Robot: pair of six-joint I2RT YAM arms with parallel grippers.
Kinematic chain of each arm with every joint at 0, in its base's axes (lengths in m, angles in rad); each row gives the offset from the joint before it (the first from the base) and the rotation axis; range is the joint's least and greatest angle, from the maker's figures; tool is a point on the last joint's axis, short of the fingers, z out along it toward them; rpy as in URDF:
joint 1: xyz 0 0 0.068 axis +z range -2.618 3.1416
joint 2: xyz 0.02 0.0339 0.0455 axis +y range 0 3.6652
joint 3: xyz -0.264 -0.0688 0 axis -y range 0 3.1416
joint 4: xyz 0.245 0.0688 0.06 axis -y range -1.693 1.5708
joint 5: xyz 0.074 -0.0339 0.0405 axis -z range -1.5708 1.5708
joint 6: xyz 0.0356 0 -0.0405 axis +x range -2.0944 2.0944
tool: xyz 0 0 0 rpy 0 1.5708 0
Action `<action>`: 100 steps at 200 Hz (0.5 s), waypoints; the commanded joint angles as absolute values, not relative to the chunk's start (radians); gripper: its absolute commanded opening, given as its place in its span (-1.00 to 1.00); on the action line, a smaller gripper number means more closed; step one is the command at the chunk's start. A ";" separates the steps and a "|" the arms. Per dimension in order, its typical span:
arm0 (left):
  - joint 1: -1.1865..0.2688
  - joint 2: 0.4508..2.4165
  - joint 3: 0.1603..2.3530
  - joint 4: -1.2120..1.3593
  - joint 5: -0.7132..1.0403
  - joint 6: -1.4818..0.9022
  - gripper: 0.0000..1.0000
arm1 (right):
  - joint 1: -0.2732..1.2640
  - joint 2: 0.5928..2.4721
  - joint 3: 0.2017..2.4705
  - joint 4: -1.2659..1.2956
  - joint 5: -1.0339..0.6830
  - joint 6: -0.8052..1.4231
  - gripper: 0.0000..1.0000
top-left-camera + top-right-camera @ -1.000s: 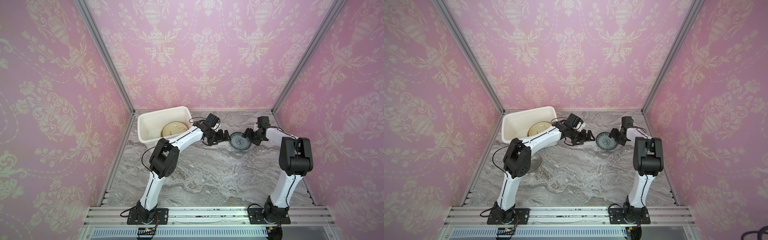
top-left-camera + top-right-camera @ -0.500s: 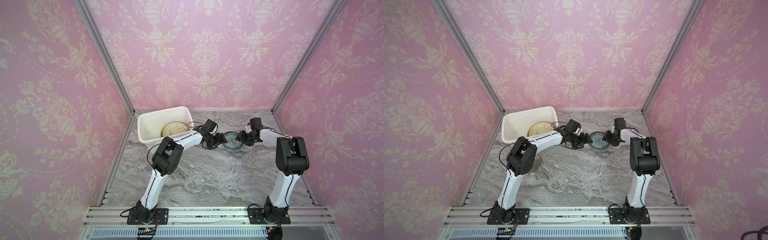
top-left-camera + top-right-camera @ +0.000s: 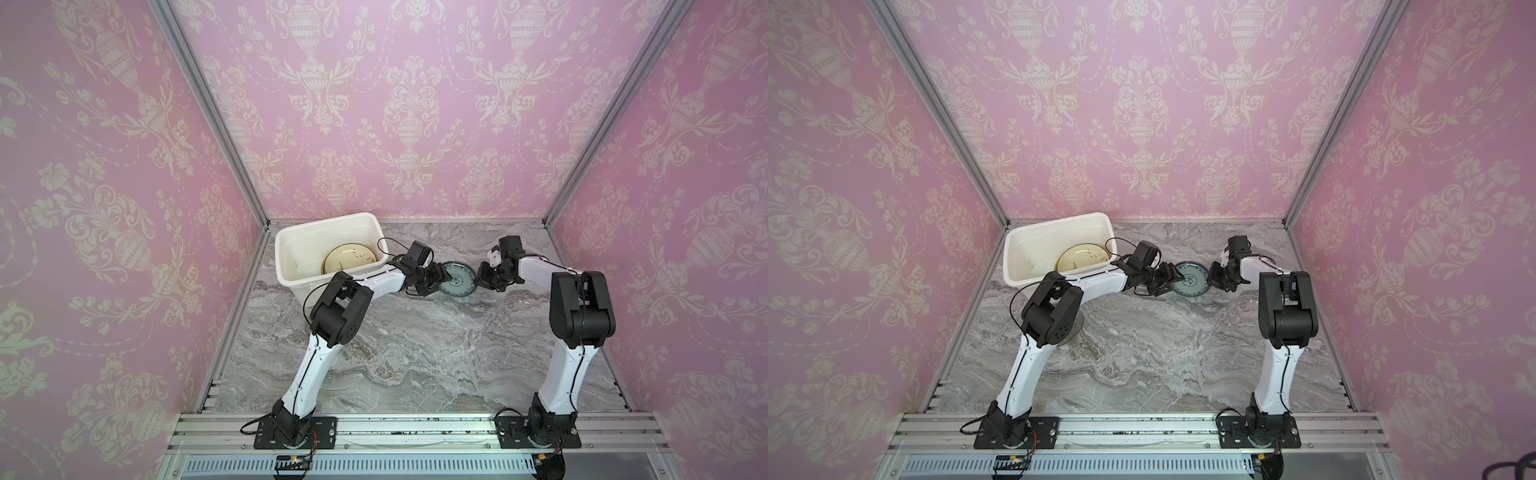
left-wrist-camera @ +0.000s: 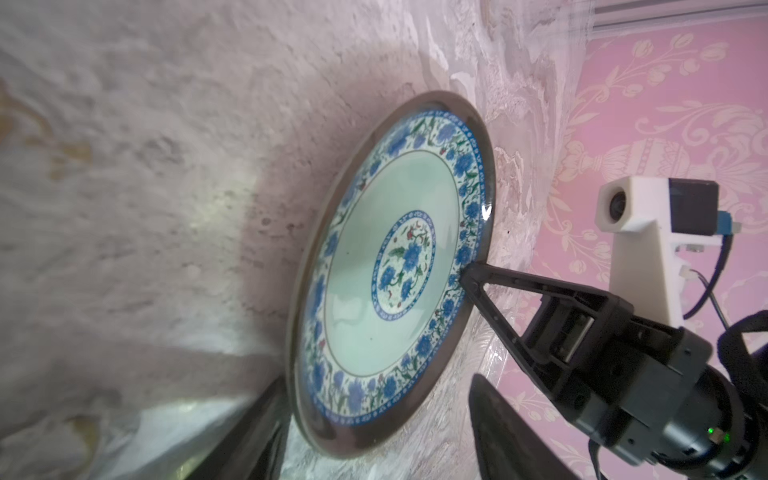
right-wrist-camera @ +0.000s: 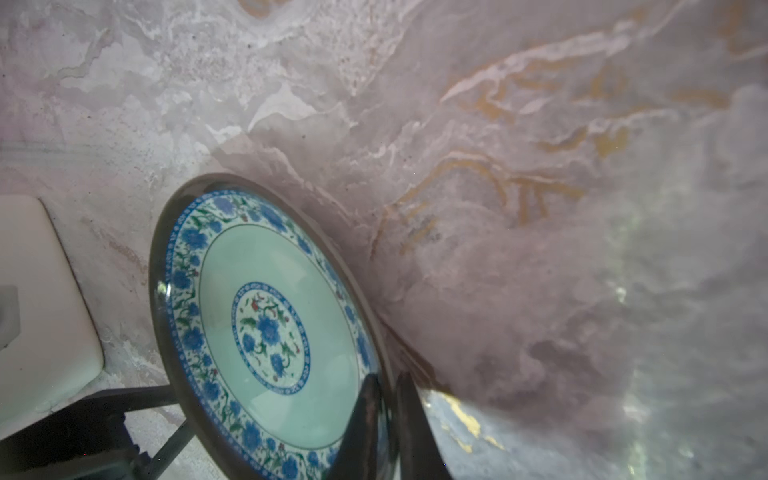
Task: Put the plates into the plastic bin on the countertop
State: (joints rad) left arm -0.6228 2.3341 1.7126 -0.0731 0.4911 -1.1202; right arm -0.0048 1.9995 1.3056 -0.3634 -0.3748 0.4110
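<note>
A blue-patterned plate [image 3: 457,279] [image 3: 1191,279] is held tilted just above the countertop [image 3: 415,332] between the two arms. My right gripper [image 5: 386,382] [image 3: 478,281] is shut on its right rim, one finger on each face. My left gripper [image 4: 380,395] [image 3: 444,276] is open, its fingers [image 4: 257,419] straddling the plate's opposite rim [image 4: 332,436]. The white plastic bin [image 3: 332,220] stands at the back left and holds a cream plate [image 3: 349,262] leaning against its wall.
A clear glass plate [image 3: 1241,305] lies faintly on the marble beside the right arm. Another glassy round shape [image 3: 1077,330] shows under the left arm's elbow. Pink patterned walls close in three sides.
The blue plate and my right gripper have moved left towards the left gripper. The right jaws have closed on the rim. The left jaws have narrowed around the other edge.
</note>
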 commanded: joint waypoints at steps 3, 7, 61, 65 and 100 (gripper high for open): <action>-0.612 2.355 1.692 -0.042 0.471 -1.145 0.35 | 0.004 2.023 1.298 -0.419 -0.380 0.403 -0.93; -0.612 2.354 1.688 -0.038 0.472 -1.144 0.34 | 0.003 2.022 1.298 -0.417 -0.381 0.405 -0.93; -0.611 2.353 1.617 0.079 0.462 -1.176 0.08 | 0.007 2.027 1.308 -0.442 -0.417 0.398 -0.94; -0.612 2.353 1.611 0.097 0.464 -1.183 0.05 | 0.006 2.029 1.310 -0.444 -0.420 0.396 -0.94; -0.613 2.346 1.573 0.243 0.466 -1.250 -0.10 | 0.010 2.036 1.319 -0.460 -0.433 0.390 -0.95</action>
